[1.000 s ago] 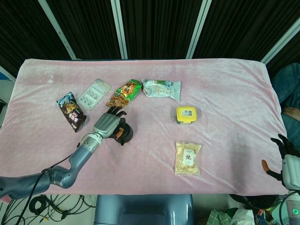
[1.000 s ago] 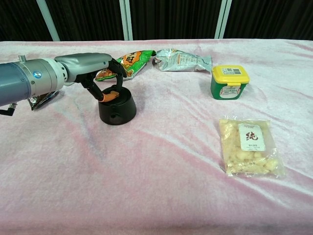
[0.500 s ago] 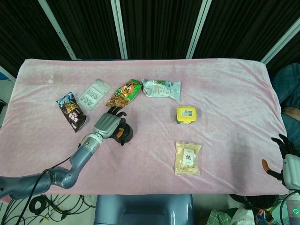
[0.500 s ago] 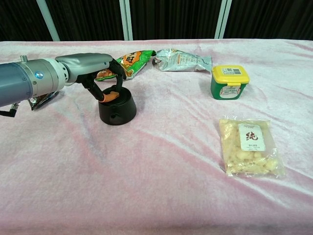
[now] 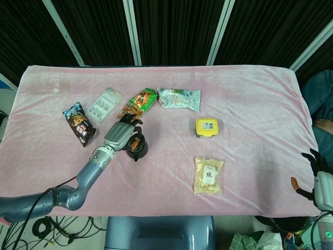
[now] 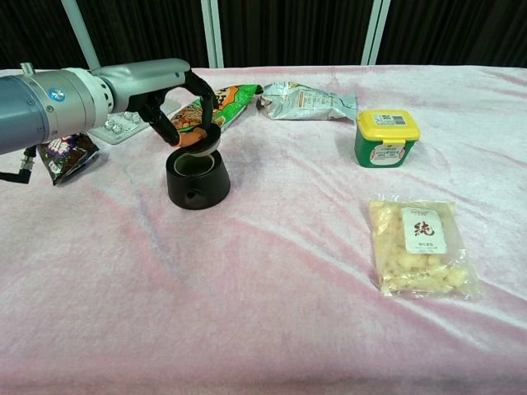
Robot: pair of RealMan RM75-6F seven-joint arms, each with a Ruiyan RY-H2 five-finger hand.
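Note:
A black cone-shaped pot [image 6: 198, 181] stands on the pink cloth left of centre, its mouth uncovered; the head view shows the pot [image 5: 139, 151] just beside my left hand. My left hand [image 6: 167, 92] hovers right above it and pinches a small round black lid [image 6: 200, 141], held a little over the rim. From above, the left hand [image 5: 120, 135] covers most of the lid. My right hand [image 5: 316, 176] hangs off the table's front right corner, fingers apart, holding nothing.
An orange-green snack bag [image 6: 221, 103] and a silver-green packet [image 6: 309, 100] lie behind the pot. A yellow-lidded green tub [image 6: 387, 137] and a clear bag of pale snacks [image 6: 420, 247] lie to the right. A dark snack bag [image 5: 79, 123] and blister pack [image 5: 104, 104] lie left.
My left hand has risen and taken the lid up off the black pot, whose mouth now shows. The right hand has not moved.

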